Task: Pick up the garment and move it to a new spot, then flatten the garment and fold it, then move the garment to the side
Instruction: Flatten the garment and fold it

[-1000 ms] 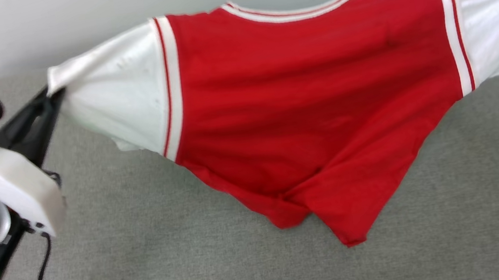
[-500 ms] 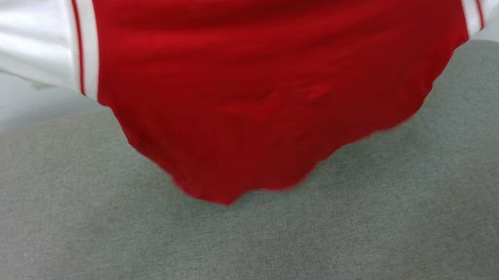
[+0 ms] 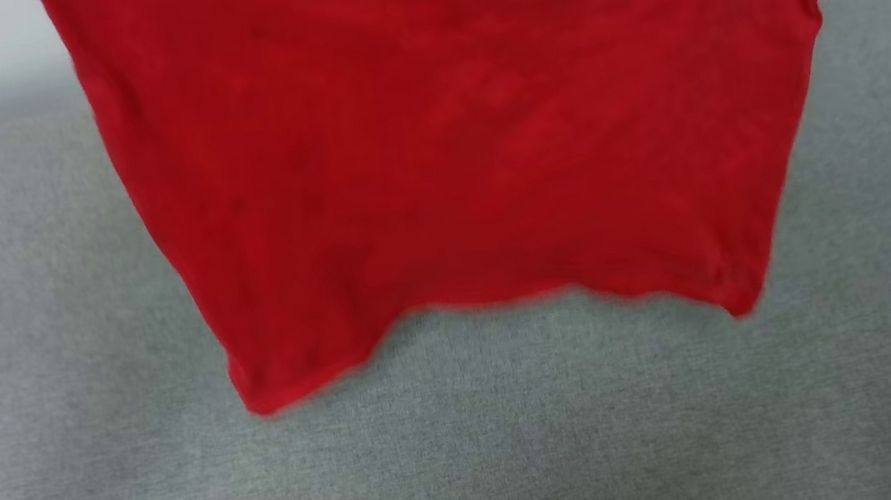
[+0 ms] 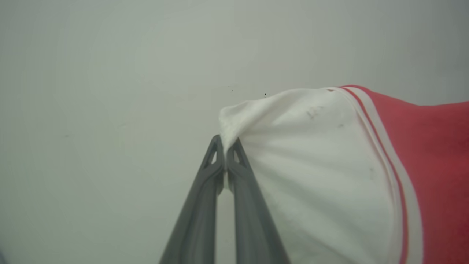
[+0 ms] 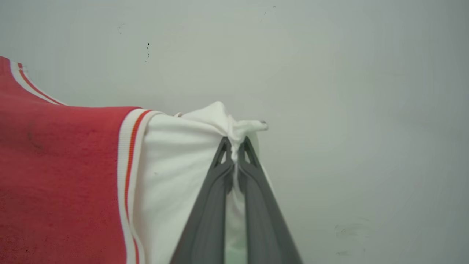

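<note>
**A:** Which step does the robot seem to be on?

**B:** Probably the first one, carrying the garment point(image 3: 452, 157) to a new spot. It hangs in the air, spread wide over the grey tabletop point(image 3: 470, 465), with a pale wall point(image 4: 110, 73) behind it.

**A:** How is it held?

**B:** By the sleeves. The left gripper point(image 4: 224, 145) has its jaws pinched tight on the tip of one white sleeve point(image 4: 311, 168). The right gripper point(image 5: 234, 147) is closed the same way on the bunched end of the other sleeve point(image 5: 176, 168). The red body stretches between them.

**A:** Does the hem point(image 3: 485, 302) touch down?

**B:** It hangs low, its corners drooping, but the head view is blurred, so contact cannot be told.

**A:** What does the next move call for?

**B:** Likely lowering both arms together at the same spread. The hem should land first and the body lay out flat behind it. The cloth looks thin and may tuck under itself. Neither grip should let go before the sleeves rest on the tabletop.
</note>
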